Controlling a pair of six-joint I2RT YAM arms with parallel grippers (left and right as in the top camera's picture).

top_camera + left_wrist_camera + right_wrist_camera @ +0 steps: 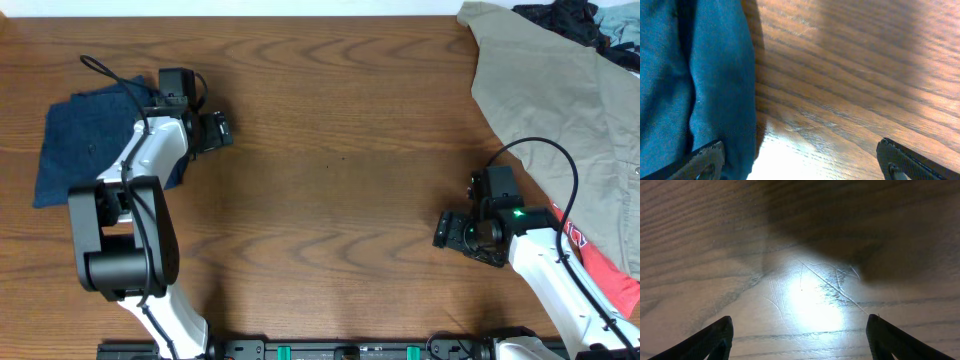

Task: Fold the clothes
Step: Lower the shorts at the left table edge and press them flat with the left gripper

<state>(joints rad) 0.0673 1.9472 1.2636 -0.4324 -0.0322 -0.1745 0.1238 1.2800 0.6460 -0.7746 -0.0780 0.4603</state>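
Dark navy, denim-like cloth: the shorts [85,140] lie near the left edge of the tabletop [330,130]. They form a flat, roughly four-sided shape with soft, uneven edges, and their right part is hidden under the left arm [130,210]. In the left wrist view the fabric has a fine matte weave. A long crease runs up through it, and one straight edge meets the bare wood.

The left gripper [215,130] hangs just beside the right edge of the shorts, its jaws wide apart and holding nothing. One dark, rubbery fingertip [707,157] sits over the edge of the cloth and the other over wood. Whether it touches the cloth cannot be told.

The tabletop is brown wood with bold, wavy grain. It is glossy enough to throw back a bright patch of light under each wrist, and in the right wrist view fine scratches cross that patch.

The right gripper [450,232] is near the right edge, toward the front, above bare wood. Its jaws stand apart and empty.

Just beside it a khaki garment [560,90] spreads from the back right corner down along the right edge, a smooth woven cloth with shallow folds. A red cloth [600,265] shows at its front end, next to the right arm [560,290]. A dark crumpled heap [570,15] fills the back right corner.
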